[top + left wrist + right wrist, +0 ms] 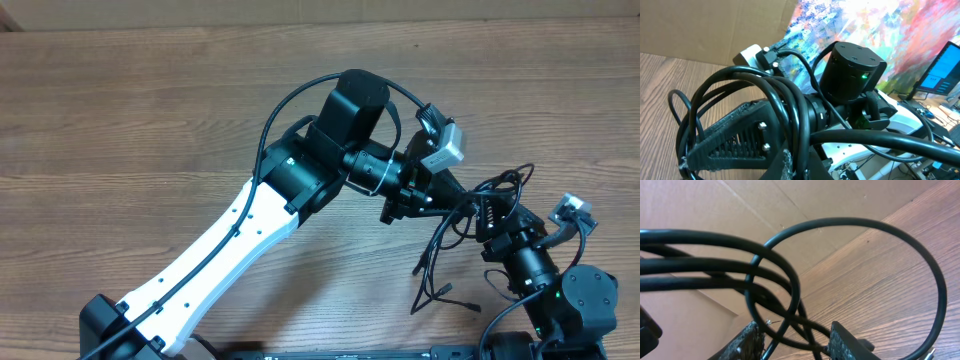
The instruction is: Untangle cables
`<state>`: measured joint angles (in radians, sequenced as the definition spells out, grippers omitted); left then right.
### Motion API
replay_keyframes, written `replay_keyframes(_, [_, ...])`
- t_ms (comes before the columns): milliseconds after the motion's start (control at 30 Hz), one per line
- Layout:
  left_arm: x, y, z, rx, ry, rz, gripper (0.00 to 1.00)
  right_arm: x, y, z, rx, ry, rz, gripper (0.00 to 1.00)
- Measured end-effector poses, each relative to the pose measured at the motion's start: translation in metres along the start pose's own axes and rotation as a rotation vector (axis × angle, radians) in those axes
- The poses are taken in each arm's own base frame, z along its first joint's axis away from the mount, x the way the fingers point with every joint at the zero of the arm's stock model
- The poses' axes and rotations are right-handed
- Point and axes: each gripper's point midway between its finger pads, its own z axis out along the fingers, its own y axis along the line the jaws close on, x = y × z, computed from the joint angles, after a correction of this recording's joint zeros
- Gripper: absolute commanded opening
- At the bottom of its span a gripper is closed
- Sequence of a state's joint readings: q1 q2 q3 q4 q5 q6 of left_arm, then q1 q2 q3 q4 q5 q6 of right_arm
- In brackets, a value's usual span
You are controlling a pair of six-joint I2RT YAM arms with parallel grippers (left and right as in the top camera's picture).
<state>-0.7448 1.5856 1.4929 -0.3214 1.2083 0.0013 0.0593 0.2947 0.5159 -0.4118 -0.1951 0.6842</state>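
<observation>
Black cables (pixel 470 205) hang knotted above the wooden counter (pixel 150 120); the left tool (pixel 440 190) looks clamped on them; the right tool (pixel 796 342) gapes around crossed loops; we judge untangling barely begun.

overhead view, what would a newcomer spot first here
The big white and black left arm stands out first, stretching from the bottom left corner toward the centre. Just right of it, thin black cables sit in a tangle between the left gripper and the right gripper. In the left wrist view, the loops drape thickly over that gripper's finger.
</observation>
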Motion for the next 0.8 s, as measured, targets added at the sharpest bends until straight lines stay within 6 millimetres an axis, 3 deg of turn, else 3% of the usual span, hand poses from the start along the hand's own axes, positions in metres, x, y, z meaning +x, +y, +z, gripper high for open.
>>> replay_keyframes(33, [0.0, 0.0, 0.0, 0.002, 0.0, 0.0, 0.04, 0.0, 0.0, 0.0, 0.001, -0.001, 0.003, 0.17])
replay_keyframes(167, [0.0, -0.002, 0.0, 0.011, -0.001, 0.001, 0.04, 0.0, -0.001, 0.0, 0.003, 0.0, -0.002, 0.04])
replay_keyframes(633, [-0.001, -0.004, -0.001, 0.028, -0.003, 0.003, 0.04, 0.002, -0.006, 0.0, 0.027, 0.004, 0.001, 0.04])
replay_keyframes(800, [-0.003, 0.004, -0.011, -0.001, -0.016, -0.001, 0.04, 0.003, -0.008, 0.0, 0.037, 0.006, 0.003, 0.04])
